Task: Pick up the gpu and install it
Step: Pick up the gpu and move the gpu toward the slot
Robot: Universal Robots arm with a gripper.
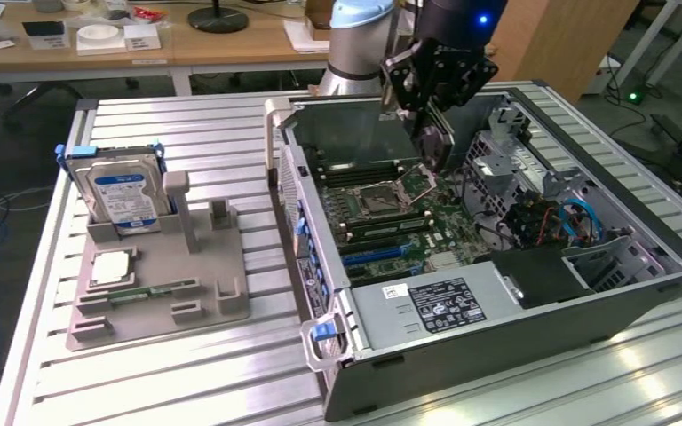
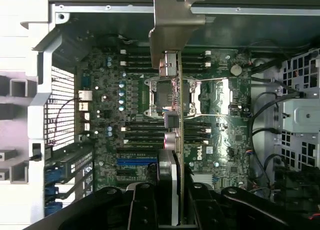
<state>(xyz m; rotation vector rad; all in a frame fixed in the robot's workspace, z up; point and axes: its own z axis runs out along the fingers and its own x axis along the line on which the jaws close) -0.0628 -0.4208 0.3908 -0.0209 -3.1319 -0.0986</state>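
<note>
Gpu (image 1: 439,146) (image 2: 176,140): clamped on edge between my gripper (image 1: 432,114) (image 2: 170,210) fingers (image 2: 141,210), jaws narrowed onto the card's two faces. The card hangs inside the open case (image 1: 495,355), over the motherboard (image 1: 403,224) (image 2: 107,120).

Wrist view: the card is seen edge-on and crosses the CPU socket (image 1: 379,191) (image 2: 152,97). Its metal bracket (image 2: 172,19) lies at the end farthest from my fingers, near the case wall.

Whether the card's lower edge touches the board: cannot tell.

Power supply (image 1: 430,303) sits at the near end of the case.

On the table (image 1: 199,133), toward the exterior view's left, a grey holder (image 1: 187,266) carries a hard drive (image 1: 122,191) standing upright and a memory stick (image 1: 152,291) lying flat, well apart from the case.
</note>
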